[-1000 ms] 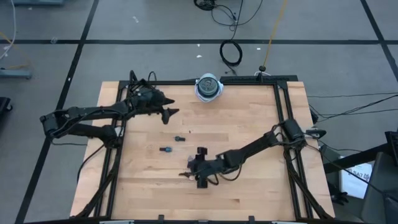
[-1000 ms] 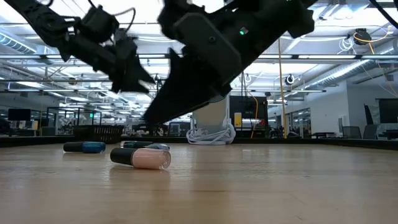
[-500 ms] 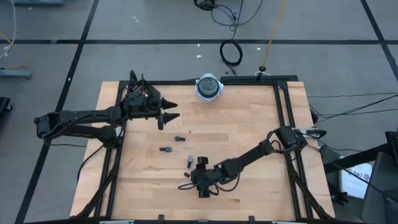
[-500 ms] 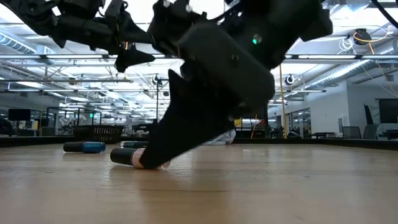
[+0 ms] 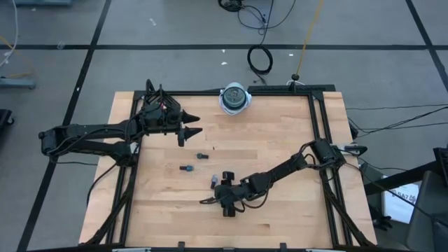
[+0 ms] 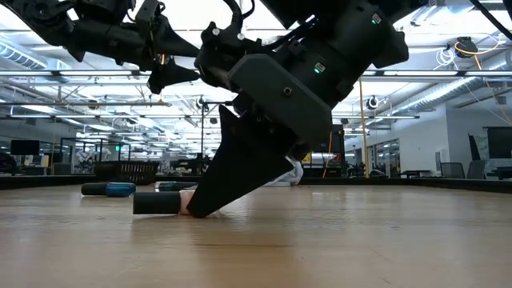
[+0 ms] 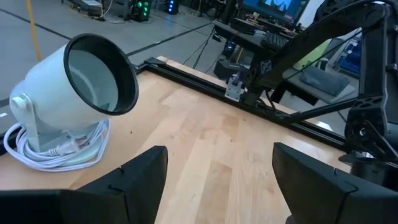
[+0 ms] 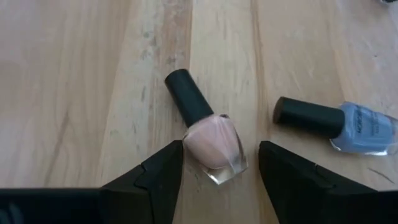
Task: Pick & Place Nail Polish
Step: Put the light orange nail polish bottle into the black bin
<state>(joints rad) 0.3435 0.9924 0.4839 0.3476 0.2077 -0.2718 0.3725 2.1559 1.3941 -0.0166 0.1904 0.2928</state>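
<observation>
Pale pink bottle [image 8: 211, 146] is the target: it lies on its side on the tabletop [image 5: 280, 140], at about 6 o'clock from tabletop centre in the high view, right under the right jaws

- Right jaws: apart and down at the wood, one finger [image 8: 152, 177] on each side of the glass body. Not clamped, since bare wood shows between the glass and the far finger [image 8: 292, 180]
- Long axis: dark cap [image 8: 185, 99] points away from the wrist, toward roughly 9 o'clock on the tabletop, and skews a little off the jaws' centreline. Low view agrees, with the cap [image 6: 156, 202] sticking out ahead of the fingertip. My read is that closing would pinch across the narrow width, which is the right way round
- Off-centre: the body sits closer to one finger, so I'd expect that finger to touch first and nudge or roll the bottle before the other lands
- Neighbour: blue bottle [image 8: 364, 129] lies just outside the far finger, at about 11 o'clock from the right jaws in the high view, clear of the gap
- Two more bottles [image 5: 186, 169] [image 5: 201, 156] lie farther out toward 10 o'clock
- Left jaws: apart, holding nothing, raised at 10 o'clock near the white lamp [image 7: 68, 106] and well away from the pink bottle. Right arm is clearly the nearer one
</observation>
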